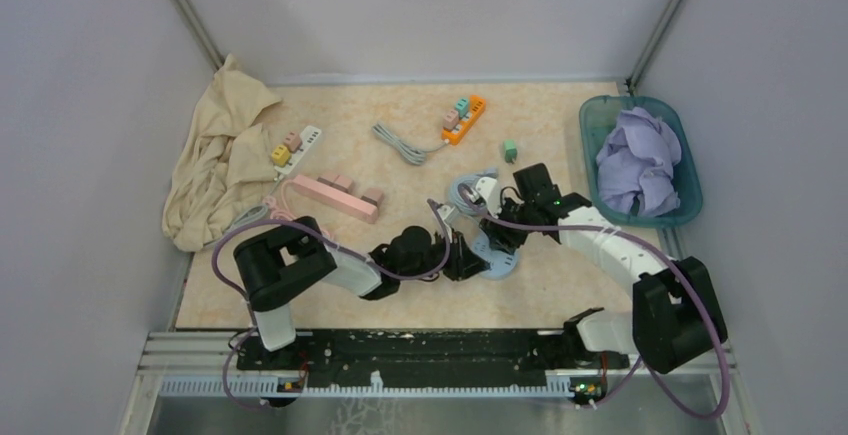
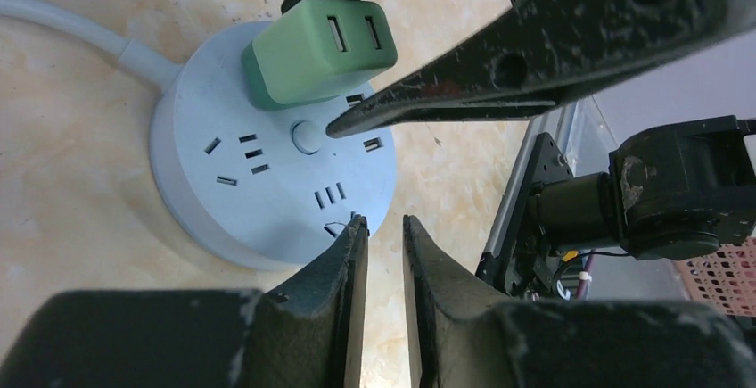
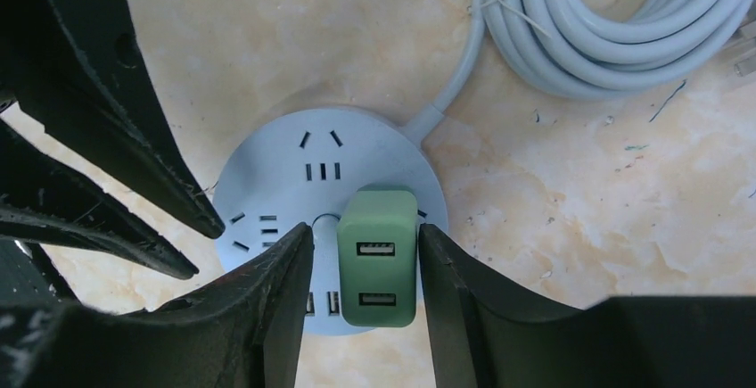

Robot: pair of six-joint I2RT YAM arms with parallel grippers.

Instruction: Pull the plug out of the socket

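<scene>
1. The round pale-blue plastic socket [image 3: 267,165] lay flat on the beige marbled tabletop [image 3: 579,210], near the front middle and between my two arms. Its grey-white cable [image 3: 615,22] left the rim and ran to a coiled bundle just beside it.
2. The green rectangular USB charger plug [image 3: 379,268] was seated in the socket, just beside the centre button [image 2: 306,136].
3. Orientation: the plug stood upright off the socket's face, with its two USB ports facing straight up. The long axis of its top face ran parallel to the inner faces of my right fingers.
4. My right gripper [image 3: 365,227] was spread and straddled the plug across its short width. One finger lay against the plug's side, and a sliver of gap showed on the other. It was not clamped.
5. My left gripper [image 2: 383,223] was pressed nearly together and pinched nothing. Its tips were at the socket's rim, on the side away from the plug.
</scene>
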